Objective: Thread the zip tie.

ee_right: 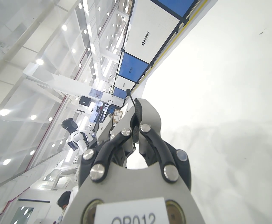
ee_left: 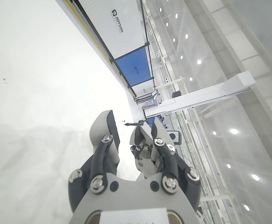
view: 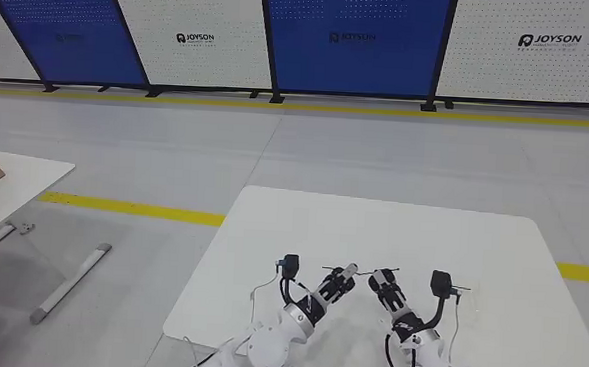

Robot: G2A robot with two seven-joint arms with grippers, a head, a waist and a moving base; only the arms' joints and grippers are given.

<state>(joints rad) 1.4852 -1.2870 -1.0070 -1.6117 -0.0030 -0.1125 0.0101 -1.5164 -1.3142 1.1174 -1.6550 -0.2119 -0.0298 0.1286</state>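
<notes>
Clamping a thin black zip tie (ee_right: pixel 130 97) between closed jaws, the right gripper (ee_right: pixel 136 105) hangs just above the white bench (view: pixel 373 223), near the bench's front edge. A short length of the strap stands out past the jaw tips and ends in a slightly thicker tip. The pads hide how much of the strap runs back between them.

The left gripper (ee_left: pixel 133 119) is level with it and just beside it, and the two face each other almost tip to tip. Its jaws are about half open and hold nothing. Their dark ribbed pads (ee_left: pixel 113 127) are turned inward toward the gap. In the left wrist view the right gripper shows through that gap, and the free end of the zip tie points across the opening. I cannot tell whether the strap's tip lies between the left pads or stops short of them. It touches neither pad.

From above, both grippers sit over the front middle of the bench, the left gripper (view: pixel 339 281) beside the right gripper (view: pixel 381 282). Thin dark lines show at their tips. The strap is clear of the bench surface.

Beyond the bench lies a grey floor crossed by a yellow line (view: pixel 133 208). A row of blue and white partition panels (view: pixel 357 42) stands behind it. A second white table (view: pixel 20 174) stands well apart, off to the left side.
</notes>
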